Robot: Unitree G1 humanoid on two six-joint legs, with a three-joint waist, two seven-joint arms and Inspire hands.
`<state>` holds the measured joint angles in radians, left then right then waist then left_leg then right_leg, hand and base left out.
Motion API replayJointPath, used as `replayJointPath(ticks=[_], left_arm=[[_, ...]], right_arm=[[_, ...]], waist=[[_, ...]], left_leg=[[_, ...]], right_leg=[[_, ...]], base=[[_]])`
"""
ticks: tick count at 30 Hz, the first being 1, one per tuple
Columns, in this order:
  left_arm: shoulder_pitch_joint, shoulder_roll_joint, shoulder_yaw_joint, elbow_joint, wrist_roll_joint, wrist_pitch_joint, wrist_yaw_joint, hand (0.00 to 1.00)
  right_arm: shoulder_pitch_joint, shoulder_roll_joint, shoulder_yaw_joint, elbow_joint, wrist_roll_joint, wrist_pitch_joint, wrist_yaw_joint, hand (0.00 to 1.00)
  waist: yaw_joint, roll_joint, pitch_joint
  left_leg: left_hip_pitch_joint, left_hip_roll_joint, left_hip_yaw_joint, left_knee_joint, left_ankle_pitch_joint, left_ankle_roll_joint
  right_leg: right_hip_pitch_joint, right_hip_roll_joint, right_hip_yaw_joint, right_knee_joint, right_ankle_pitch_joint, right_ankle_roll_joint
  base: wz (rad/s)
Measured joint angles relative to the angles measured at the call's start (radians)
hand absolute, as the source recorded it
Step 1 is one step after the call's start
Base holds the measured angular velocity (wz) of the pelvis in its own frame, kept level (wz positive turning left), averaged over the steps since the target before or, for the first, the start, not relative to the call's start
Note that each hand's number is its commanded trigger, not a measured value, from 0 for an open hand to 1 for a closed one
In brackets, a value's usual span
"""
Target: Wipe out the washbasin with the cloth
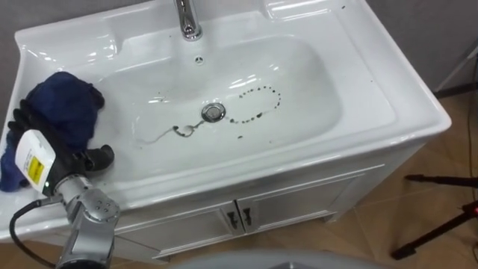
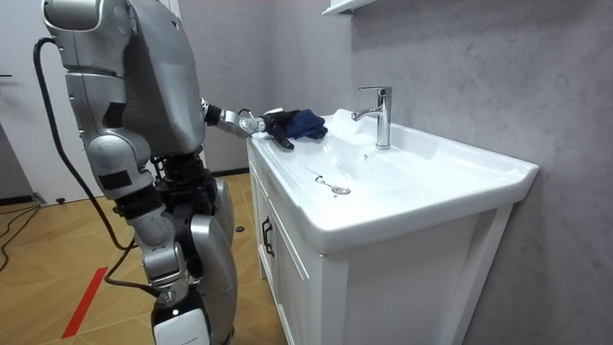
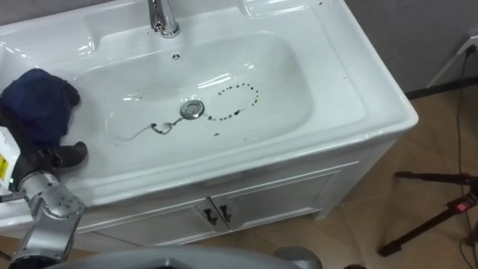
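A white basin (image 1: 314, 82) sits in a vanity top, with dark smears and a dotted ring of dirt (image 1: 258, 104) around its drain (image 1: 213, 112). A dark blue cloth (image 1: 63, 104) lies bunched on the left rim (image 3: 41, 101). My left hand (image 1: 56, 153) rests on the cloth's near side, fingers curled over its left edge and thumb (image 1: 98, 158) sticking out toward the bowl. In the room view I stand at the vanity's front, left hand (image 2: 276, 127) stretched onto the cloth (image 2: 306, 123).
A chrome faucet (image 1: 188, 19) stands at the back of the bowl. Below the front edge are two cabinet doors with dark handles (image 1: 239, 218). Black tripod legs (image 1: 441, 217) spread over the wooden floor at the right.
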<state>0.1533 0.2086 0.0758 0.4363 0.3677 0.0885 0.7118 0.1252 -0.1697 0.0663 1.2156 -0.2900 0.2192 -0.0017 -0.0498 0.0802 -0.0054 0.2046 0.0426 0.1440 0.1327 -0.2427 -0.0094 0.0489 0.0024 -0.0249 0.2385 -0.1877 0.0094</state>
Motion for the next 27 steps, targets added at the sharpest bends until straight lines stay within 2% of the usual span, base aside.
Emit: replayJointPath(ticks=[6,7,8,9,10,18,27], left_arm=[[-0.024,0.001,0.001,0.047,0.0,-0.002,-0.011,0.0],[-0.029,0.002,0.001,0.057,-0.001,-0.002,-0.017,0.04],[-0.03,0.003,0.001,0.063,-0.001,-0.002,-0.019,0.51],[-0.032,0.005,0.001,0.067,-0.001,-0.002,-0.021,0.62],[-0.033,0.005,0.001,0.071,-0.001,-0.002,-0.024,1.0],[-0.048,0.011,0.007,0.094,0.0,-0.01,0.007,1.0],[-0.058,0.019,0.067,0.099,-0.001,-0.009,0.021,1.0]], right_arm=[[0.017,-0.001,0.0,-0.01,0.001,0.007,0.003,0.0],[0.016,0.0,0.0,-0.01,0.0,0.012,0.004,0.0],[0.016,0.0,-0.001,-0.01,0.0,0.012,0.004,0.0],[0.016,0.0,-0.001,-0.011,0.0,0.013,0.004,0.0],[0.016,-0.001,-0.001,-0.011,0.0,0.013,0.004,0.0],[0.013,-0.006,-0.002,-0.011,0.0,0.022,0.004,0.0],[0.012,-0.007,-0.002,-0.011,0.0,0.022,0.004,0.0]], waist=[[0.004,0.003,-0.0024],[0.004,0.004,-0.0028],[0.003,0.004,-0.0029],[0.003,0.004,-0.0031],[0.003,0.003,-0.0032],[0.004,0.001,-0.0066],[0.003,0.001,-0.0071]], left_leg=[[-0.001,0.0,0.006,0.0,0.0,0.0],[-0.001,0.0,0.009,0.001,0.0,0.0],[-0.001,0.0,0.01,0.001,0.0,0.0],[-0.001,0.0,0.01,0.002,0.0,0.0],[-0.001,0.0,0.01,0.002,0.0,0.0],[0.002,0.001,0.01,0.004,0.001,-0.001],[0.01,0.001,0.014,0.002,0.001,-0.001]], right_leg=[[-0.008,0.001,0.006,0.018,0.001,-0.001],[-0.012,0.001,0.007,0.02,0.0,-0.001],[-0.013,0.001,0.007,0.02,0.0,-0.002],[-0.013,0.001,0.007,0.02,0.001,-0.002],[-0.014,0.001,0.007,0.02,0.001,-0.003],[-0.012,0.001,0.006,0.022,0.002,-0.005],[-0.006,0.001,0.007,0.021,0.002,-0.005]], base=[[-0.03],[-0.08],[-0.05],[0.0],[0.0],[0.0],[0.0]])
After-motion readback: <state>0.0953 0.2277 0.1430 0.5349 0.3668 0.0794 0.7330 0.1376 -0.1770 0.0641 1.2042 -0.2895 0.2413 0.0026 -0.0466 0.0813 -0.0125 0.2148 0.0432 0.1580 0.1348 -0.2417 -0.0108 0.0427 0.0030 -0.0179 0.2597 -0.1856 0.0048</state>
